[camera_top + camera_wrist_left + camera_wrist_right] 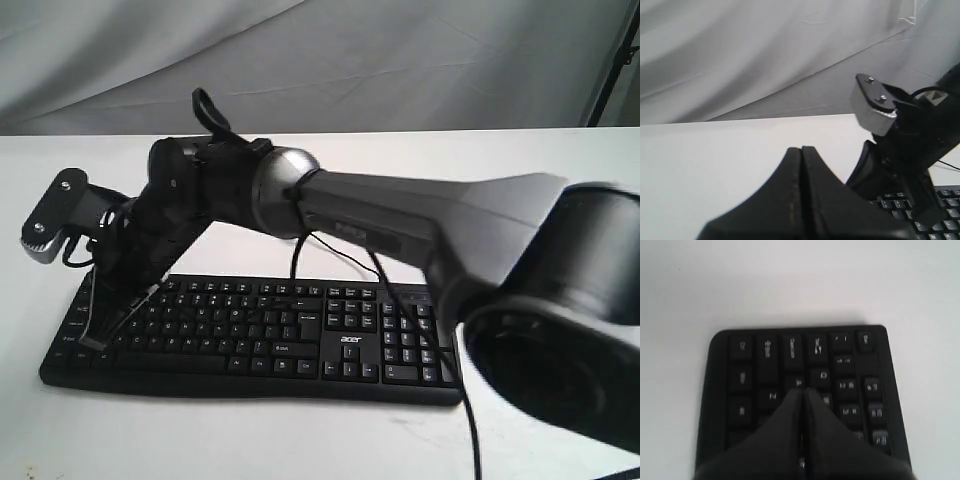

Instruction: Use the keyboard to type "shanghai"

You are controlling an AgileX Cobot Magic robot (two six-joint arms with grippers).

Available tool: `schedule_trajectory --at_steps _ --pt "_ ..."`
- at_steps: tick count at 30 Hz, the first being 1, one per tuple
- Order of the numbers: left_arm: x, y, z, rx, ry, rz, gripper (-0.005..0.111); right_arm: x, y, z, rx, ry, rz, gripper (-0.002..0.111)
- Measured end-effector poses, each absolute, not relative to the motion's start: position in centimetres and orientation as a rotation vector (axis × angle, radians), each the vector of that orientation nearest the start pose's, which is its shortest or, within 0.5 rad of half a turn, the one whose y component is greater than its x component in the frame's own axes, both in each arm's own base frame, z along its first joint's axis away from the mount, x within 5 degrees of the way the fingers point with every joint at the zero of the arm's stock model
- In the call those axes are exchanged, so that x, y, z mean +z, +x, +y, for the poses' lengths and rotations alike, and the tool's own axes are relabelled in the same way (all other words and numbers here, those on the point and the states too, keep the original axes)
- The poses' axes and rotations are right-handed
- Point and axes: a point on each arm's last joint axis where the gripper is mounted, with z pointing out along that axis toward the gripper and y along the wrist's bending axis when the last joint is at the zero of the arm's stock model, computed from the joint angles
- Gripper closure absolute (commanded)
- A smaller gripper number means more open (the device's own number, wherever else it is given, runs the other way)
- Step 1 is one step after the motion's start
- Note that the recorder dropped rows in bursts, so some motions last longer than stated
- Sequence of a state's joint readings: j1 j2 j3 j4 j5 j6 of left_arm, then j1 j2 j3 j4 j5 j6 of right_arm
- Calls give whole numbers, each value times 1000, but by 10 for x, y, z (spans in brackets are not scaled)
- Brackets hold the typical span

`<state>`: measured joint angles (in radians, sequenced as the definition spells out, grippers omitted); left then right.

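The black keyboard with a white acer logo lies on the white table. My right arm reaches across it from the right. My right gripper is shut and empty, its tips down at the keyboard's left end. In the right wrist view the right gripper sits over the left letter keys of the keyboard, beside the A and Z keys; whether it touches a key cannot be told. My left gripper is shut and empty, over bare table to the left of the keyboard. It is out of the exterior view.
The right arm's grey wrist camera mount juts out left of the keyboard and shows as the grey mount in the left wrist view. Thin black cables hang over the keyboard's back edge. A grey cloth backdrop stands behind the table.
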<state>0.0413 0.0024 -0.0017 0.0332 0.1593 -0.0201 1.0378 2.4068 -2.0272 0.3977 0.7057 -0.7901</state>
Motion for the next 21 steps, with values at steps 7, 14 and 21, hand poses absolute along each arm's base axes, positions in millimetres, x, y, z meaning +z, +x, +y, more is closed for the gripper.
schedule_trajectory --at_steps 7,14,21 --pt "199 56 3 46 -28 1644 107 146 241 423 481 -1801 1888 108" --pt "199 56 3 46 -28 1644 107 134 234 412 499 -1776 1902 108" --pt "199 56 3 46 -28 1644 107 134 234 413 499 -1764 1898 108"
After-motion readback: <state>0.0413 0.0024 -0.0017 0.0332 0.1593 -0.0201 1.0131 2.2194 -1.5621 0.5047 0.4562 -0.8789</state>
